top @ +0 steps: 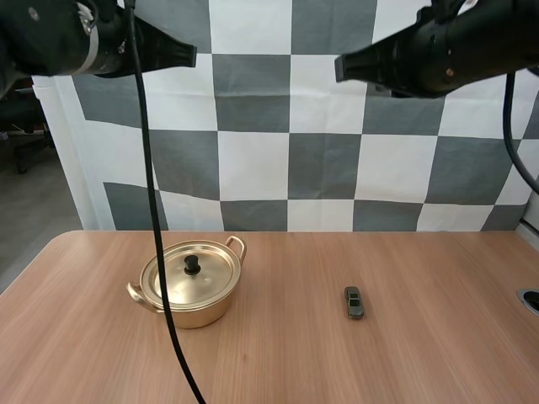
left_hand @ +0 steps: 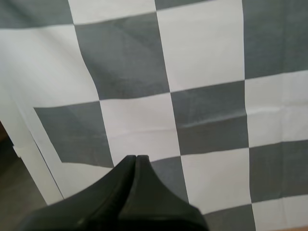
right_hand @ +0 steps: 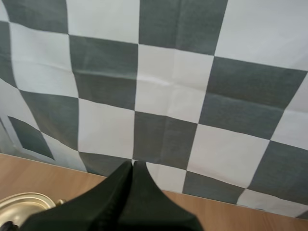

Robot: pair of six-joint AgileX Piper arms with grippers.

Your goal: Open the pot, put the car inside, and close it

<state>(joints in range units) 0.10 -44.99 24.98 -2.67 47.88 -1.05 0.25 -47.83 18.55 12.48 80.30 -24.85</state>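
A gold pot (top: 187, 284) with two handles stands on the wooden table (top: 278, 362) left of centre. Its lid (top: 190, 275) with a black knob sits on it. A small dark toy car (top: 354, 302) lies on the table to the pot's right. My left gripper (top: 192, 56) hangs high above the table at the upper left, shut with nothing in it, fingers (left_hand: 134, 166) together as one wedge. My right gripper (top: 338, 68) hangs high at the upper right, also shut and holding nothing, its fingertips (right_hand: 132, 166) pressed together. The pot's lid (right_hand: 21, 208) peeks in beside the right fingers.
A round dark fitting (top: 530, 300) sits at the table's right edge. Bare wood lies between the pot and the car and along the front of the table.
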